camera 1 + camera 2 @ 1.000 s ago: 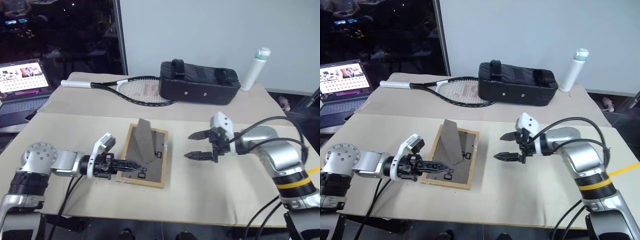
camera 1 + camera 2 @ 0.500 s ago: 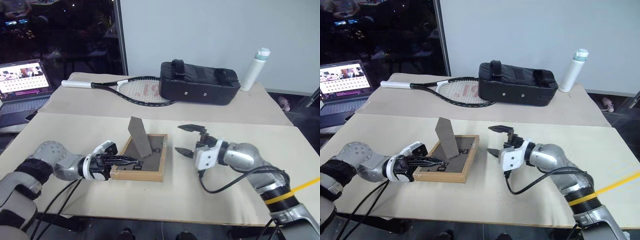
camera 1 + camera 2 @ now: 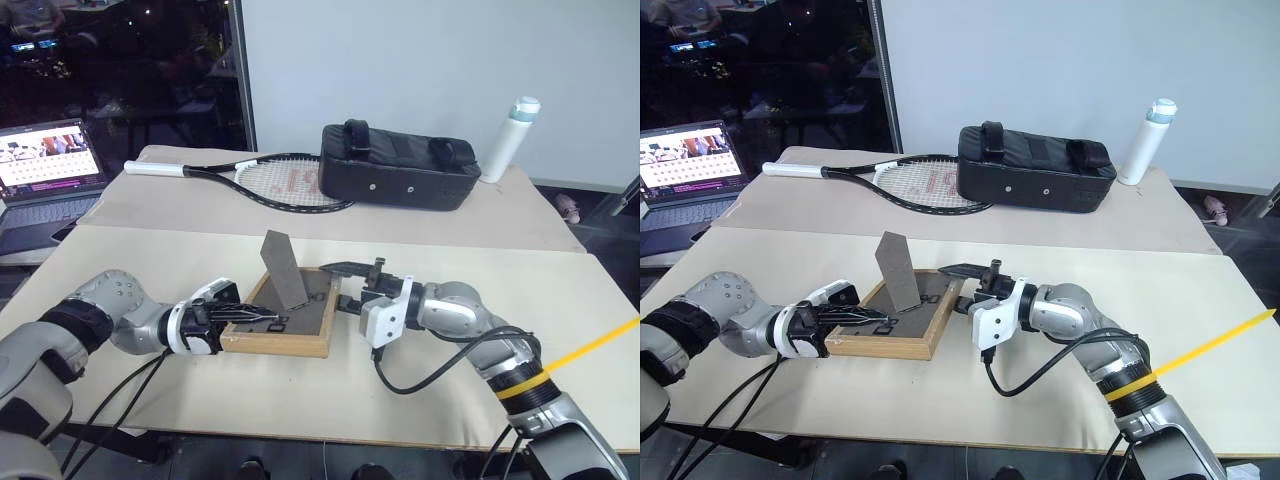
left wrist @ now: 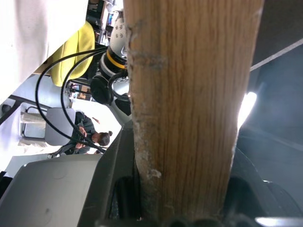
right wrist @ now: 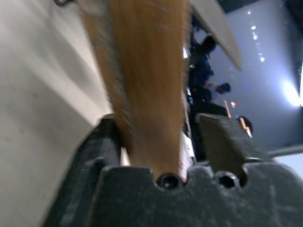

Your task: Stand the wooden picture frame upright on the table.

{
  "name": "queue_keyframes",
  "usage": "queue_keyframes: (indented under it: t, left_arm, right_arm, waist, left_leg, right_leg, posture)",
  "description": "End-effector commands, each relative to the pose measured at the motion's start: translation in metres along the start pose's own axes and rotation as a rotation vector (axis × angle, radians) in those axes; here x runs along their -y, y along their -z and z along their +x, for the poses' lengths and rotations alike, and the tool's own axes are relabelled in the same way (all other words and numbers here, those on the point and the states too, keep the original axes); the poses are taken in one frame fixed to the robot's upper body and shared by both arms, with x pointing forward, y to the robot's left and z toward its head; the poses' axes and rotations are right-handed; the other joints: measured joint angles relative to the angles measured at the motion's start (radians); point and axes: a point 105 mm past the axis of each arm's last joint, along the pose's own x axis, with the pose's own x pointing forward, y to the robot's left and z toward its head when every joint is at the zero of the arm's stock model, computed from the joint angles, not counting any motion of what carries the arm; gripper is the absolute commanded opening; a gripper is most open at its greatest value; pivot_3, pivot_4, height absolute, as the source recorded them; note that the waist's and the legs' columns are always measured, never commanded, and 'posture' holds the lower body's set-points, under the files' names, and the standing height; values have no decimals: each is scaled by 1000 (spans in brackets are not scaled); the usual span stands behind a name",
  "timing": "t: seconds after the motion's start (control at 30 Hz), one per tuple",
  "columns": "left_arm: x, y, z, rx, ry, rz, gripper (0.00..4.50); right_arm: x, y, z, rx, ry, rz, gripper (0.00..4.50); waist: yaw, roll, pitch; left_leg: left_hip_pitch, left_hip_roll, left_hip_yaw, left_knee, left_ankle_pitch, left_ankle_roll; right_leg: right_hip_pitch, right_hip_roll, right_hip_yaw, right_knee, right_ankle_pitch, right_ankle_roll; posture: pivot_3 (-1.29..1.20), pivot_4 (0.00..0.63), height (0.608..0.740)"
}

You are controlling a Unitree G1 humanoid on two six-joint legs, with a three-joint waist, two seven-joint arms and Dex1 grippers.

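A: Where is the frame (image 3: 285, 318)?

B: Near the front middle of the tabletop (image 3: 420, 395), face down, its dark back panel up. The fold-out stand (image 3: 283, 270) sticks up from the back, tilted. The left edge looks raised off the surface; the right edge sits about as high.

A: And the left gripper (image 3: 262, 318)?

B: It comes in from the left, pointing right, its fingers clenched on the frame's left rail. In the left wrist view the light wood (image 4: 189, 104) fills the space between the two dark fingers (image 4: 116, 179).

A: The right gripper (image 3: 345, 285)?

B: It reaches in from the right, pointing left, at the frame's right rail. One finger lies above the rail, the other below. In the right wrist view the wood (image 5: 142, 85) sits against one finger (image 5: 102, 142), with a gap to the other, so I cannot tell whether it grasps the frame.

A: Anything else on the tabletop?

B: At the back, well apart from the frame: a racket (image 3: 250, 182), a black bag (image 3: 398, 166) and a white bottle (image 3: 510, 136). A laptop (image 3: 45, 170) stands off to the left.
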Motion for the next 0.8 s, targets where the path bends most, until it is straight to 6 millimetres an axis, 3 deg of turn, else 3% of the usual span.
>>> queue_keyframes:
  t: [0.03,0.13,0.27,0.33,0.4,0.47,0.5,0.63,0.67,0.8]
  left_arm:
    - [8,-2,-3,15,-16,68,1158]
    - [12,-4,-5,44,-54,264,1158]
    - [60,3,-16,170,182,646,1158]
    - [54,5,-17,208,23,898,1158]
    - [50,8,-20,222,-20,893,1158]
    - [44,11,-22,225,-39,846,2287]
    - [42,12,-23,225,-42,817,2532]
    - [42,12,-24,248,-26,799,4233]
    - [43,12,-26,255,-33,809,4473]
    - [47,16,-39,299,-109,893,4500]
  right_arm:
    - [18,-1,-7,18,73,67,1275]
    - [22,7,-12,-7,86,100,1275]
    - [26,19,-21,-51,99,127,1279]
    - [27,25,-26,-73,102,136,1283]
    - [28,28,-29,-80,109,144,1305]
    - [28,28,-29,-78,108,142,1310]
    - [28,28,-29,-75,106,144,1311]
    - [26,27,-27,-60,100,156,1284]
    - [25,27,-28,-58,99,163,1266]
    - [26,36,-34,-80,106,248,1239]
  waist:
    - [0,0,0]
    - [-3,0,0]
    - [-4,1,1]
    - [-2,1,1]
    - [2,1,1]
    - [12,-1,1]
    - [17,-3,1]
    - [20,-2,2]
    - [21,-2,2]
    - [11,-2,3]
  left_leg:
    - [0,0,0,0,0,0]
    - [0,0,0,1,0,0]
    - [0,0,0,1,0,0]
    - [0,0,0,1,0,0]
    - [1,0,0,1,1,-1]
    - [2,0,0,2,2,0]
    - [2,0,-1,2,2,0]
    - [2,0,-1,4,3,0]
    - [2,0,-1,4,3,0]
    - [2,0,-1,1,3,0]
  right_leg:
    - [0,0,0,0,0,0]
    - [-1,0,0,3,0,0]
    - [-2,0,1,7,2,-6]
    - [-2,0,0,9,2,-7]
    - [-1,0,0,9,2,-7]
    - [-1,0,0,9,2,-7]
    - [-1,0,-1,9,2,-7]
    - [0,0,-1,9,1,-3]
    - [0,0,-1,9,1,-3]
    - [-2,0,-1,10,0,-4]
  posture:
    - [0,150,709]
    - [0,150,709]
    - [0,150,709]
    - [0,150,709]
    - [0,150,709]
    - [0,150,709]
    - [0,150,709]
    - [0,150,709]
    - [0,150,709]
    - [0,150,709]
